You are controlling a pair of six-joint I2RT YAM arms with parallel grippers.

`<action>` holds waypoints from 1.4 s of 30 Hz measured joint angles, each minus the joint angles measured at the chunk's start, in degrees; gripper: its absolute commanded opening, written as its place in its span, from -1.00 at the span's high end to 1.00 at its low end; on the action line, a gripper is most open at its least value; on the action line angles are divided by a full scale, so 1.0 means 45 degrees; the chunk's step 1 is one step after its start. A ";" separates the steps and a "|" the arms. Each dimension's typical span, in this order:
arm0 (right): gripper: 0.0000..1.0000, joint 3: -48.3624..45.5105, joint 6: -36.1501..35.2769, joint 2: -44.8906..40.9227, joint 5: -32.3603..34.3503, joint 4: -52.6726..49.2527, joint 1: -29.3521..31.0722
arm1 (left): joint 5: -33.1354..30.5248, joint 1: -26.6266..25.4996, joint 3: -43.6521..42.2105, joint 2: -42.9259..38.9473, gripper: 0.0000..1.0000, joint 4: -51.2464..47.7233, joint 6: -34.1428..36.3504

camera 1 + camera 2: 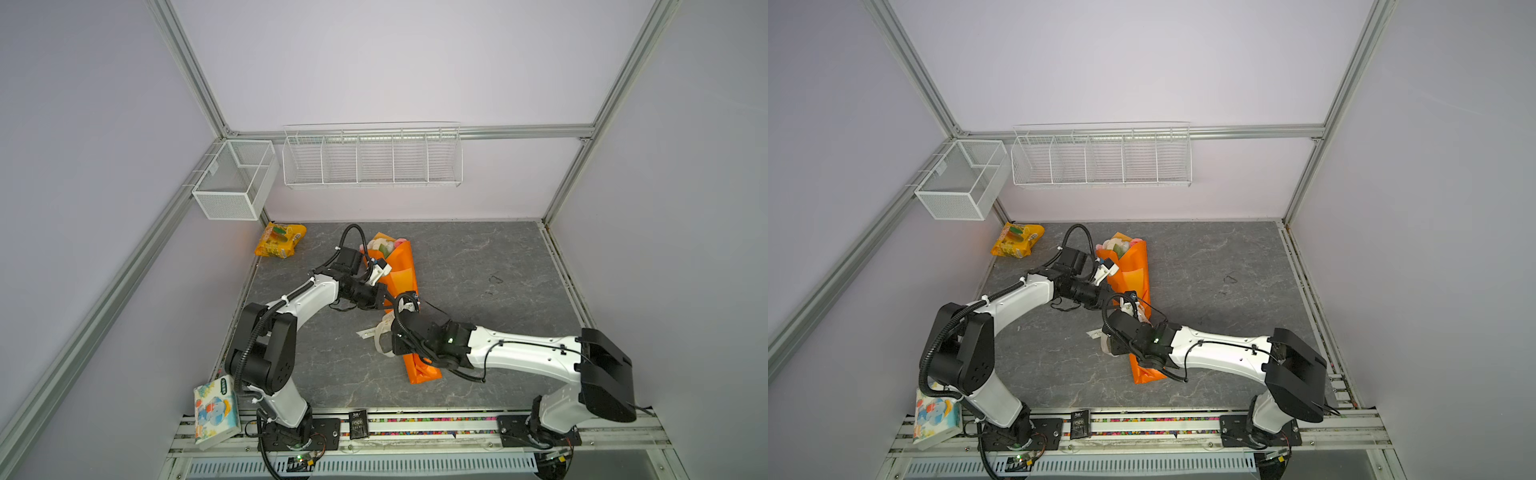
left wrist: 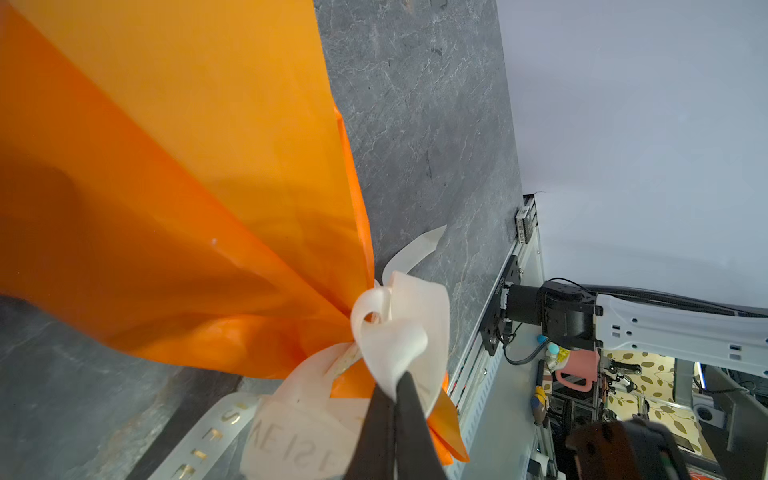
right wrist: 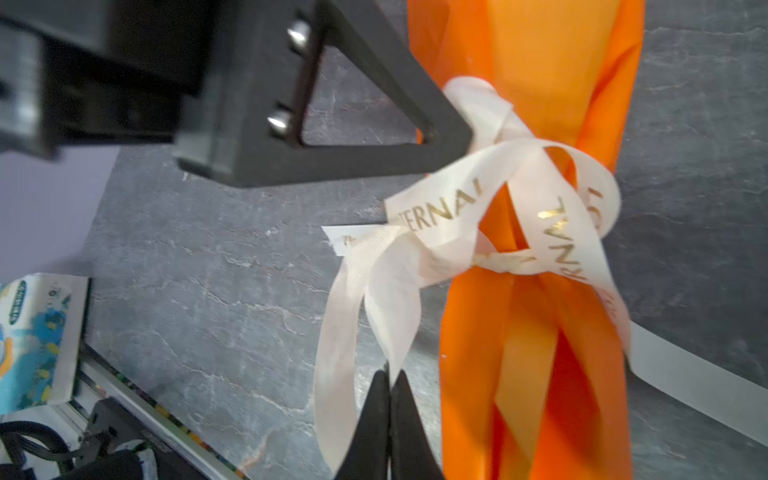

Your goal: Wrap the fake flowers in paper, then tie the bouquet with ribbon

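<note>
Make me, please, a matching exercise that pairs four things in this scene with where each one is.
Things:
1. bouquet of fake flowers
2. cream ribbon
3. yellow snack packet
4. tissue pack

Places:
A. far-left corner of the table
B. pinched by the left gripper and the right gripper, both shut
C. near left, off the table's front edge
D. lying mid-table in an orange wrap

Pairs: 1-D, 2-B, 3-A, 4-C
</note>
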 measured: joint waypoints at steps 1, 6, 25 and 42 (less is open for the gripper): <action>0.87 -0.0199 -0.0146 -0.0146 -0.0257 -0.0233 -0.0214 | -0.0005 -0.0034 0.0000 0.0000 1.00 0.0000 0.0000; 0.87 -0.0767 -0.0714 -0.0860 -0.0937 -0.1370 -0.1292 | -0.0102 -0.0243 0.0000 0.0000 1.00 0.0029 -0.0068; 0.05 -0.0733 -0.3648 -0.1384 -0.1506 -0.3147 -0.3201 | -0.0500 -0.0665 0.0005 0.0316 1.00 0.0165 -0.0622; 0.01 0.2657 -0.8272 0.1666 -0.3672 -0.1928 -0.0243 | -0.0665 -0.0665 0.0146 0.0316 1.00 0.0155 -0.0670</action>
